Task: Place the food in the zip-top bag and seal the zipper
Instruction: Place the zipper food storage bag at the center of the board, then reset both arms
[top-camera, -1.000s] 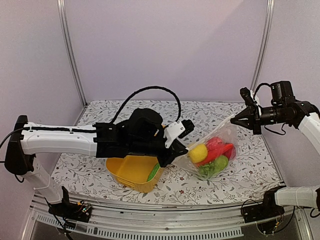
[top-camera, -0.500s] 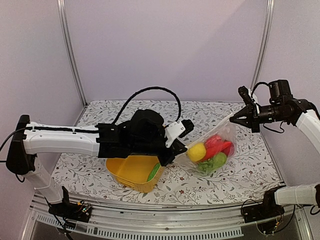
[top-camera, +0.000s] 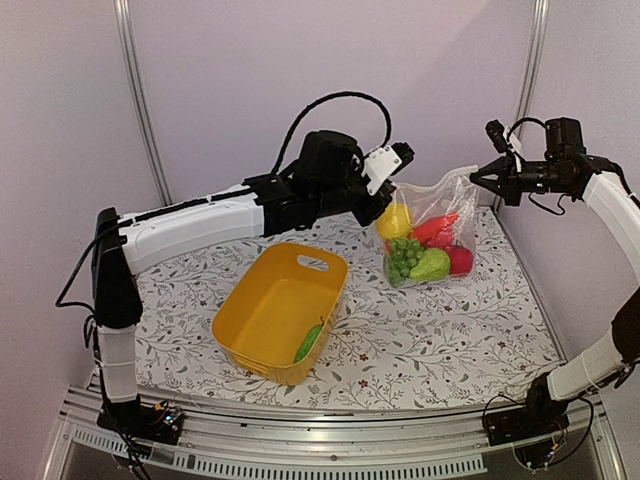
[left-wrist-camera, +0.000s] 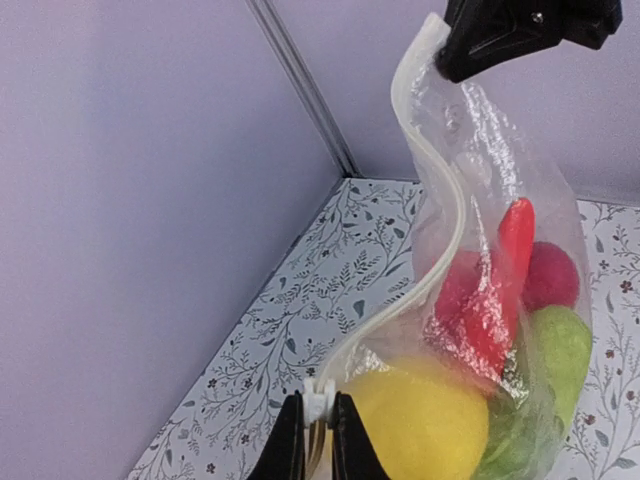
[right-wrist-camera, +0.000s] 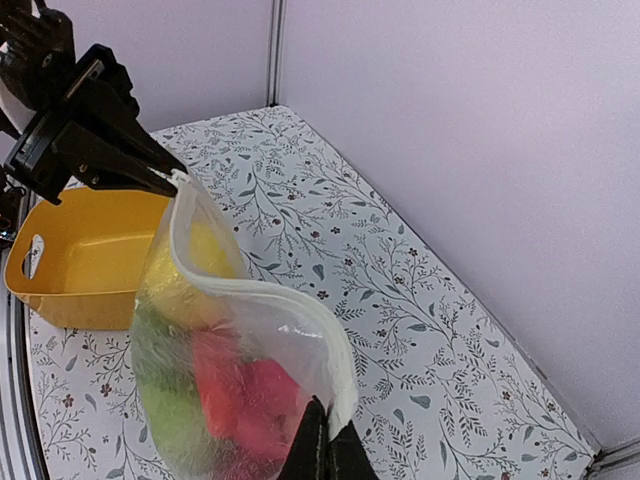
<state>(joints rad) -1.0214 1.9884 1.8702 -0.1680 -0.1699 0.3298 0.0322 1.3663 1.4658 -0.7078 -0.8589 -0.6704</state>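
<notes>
Judging by what lies where, the filling is nearly done and the sealing is not. Nearest the arms, the basket (top-camera: 262, 300) sits on the table (top-camera: 450, 340) with one green piece (top-camera: 308, 343) left in it, which likely belongs in the bag (top-camera: 440, 203). Farther back the bag hangs clear of the table, strung between the two arms. The left gripper (left-wrist-camera: 318, 440) is pinched tight on one end of the zipper (left-wrist-camera: 456, 215), and the right gripper (right-wrist-camera: 322, 445) is just starting to open on the other end. Inside the bag are a yellow fruit (left-wrist-camera: 420, 425), a chili (left-wrist-camera: 512, 250), grapes (top-camera: 403, 255) and red and green fruits. The zipper runs wavy and slack between the claws, so I judge it unsealed; pressing it shut along its length remains

Hard to make out: whether any stretch of the zipper is already mated, since its two clear lips blur into one band. The green piece is too small to name. Leafy greens, if any, are lost among the green shapes low in the bag
</notes>
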